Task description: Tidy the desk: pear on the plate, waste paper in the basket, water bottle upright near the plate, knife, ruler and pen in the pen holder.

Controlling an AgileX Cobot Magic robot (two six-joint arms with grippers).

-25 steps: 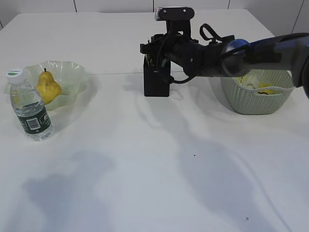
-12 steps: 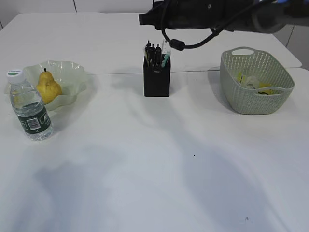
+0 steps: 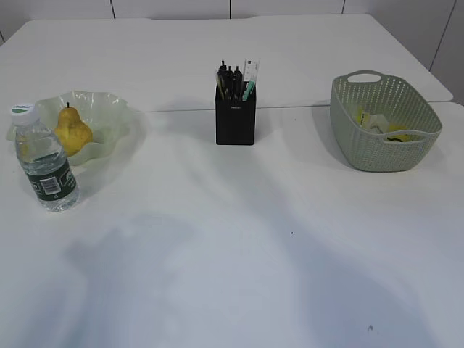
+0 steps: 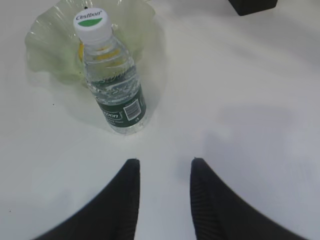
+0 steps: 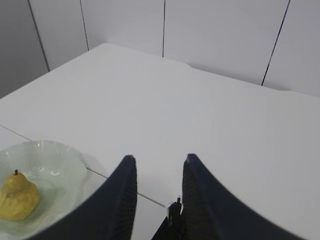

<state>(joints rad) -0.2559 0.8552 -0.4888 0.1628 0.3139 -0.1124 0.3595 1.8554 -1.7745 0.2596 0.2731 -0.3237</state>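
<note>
White desk (image 3: 239, 239) fills the near part of the scene, bare apart from soft grey shadows and 2 tiny dark specks right of centre.

Near the left edge, the water bottle (image 3: 43, 159) stands upright, white cap on top and dark green label low on its body, just in front of the plate (image 3: 109, 116). The left wrist view looks down on it: the left pincer (image 4: 162, 167) hangs above the desk with its 2 dark fingers apart and nothing between them, the bottle a little beyond the tips.

Behind the bottle, the pale-green ruffled plate holds the pear (image 3: 71, 130), yellow, stem up, sitting inside the dish towards its left side.

Further back, at the middle of the desk, the black pen holder (image 3: 235, 119) stands upright with several dark pens (image 3: 228, 81) and the ruler (image 3: 250, 78) sticking out of its top, the ruler at the right side.

To the right, at about the same depth, the grey-green basket (image 3: 384, 148) sits near the desk's right edge, with yellow and white waste paper (image 3: 377, 123) lying inside it.

Neither arm appears in the exterior view. The right pincer (image 5: 157, 167) is raised above the desk's far part, its 2 dark fingers apart and empty, with the plate and pear at lower left of its view and grey wall panels (image 5: 220, 35) beyond the far edge.
</note>
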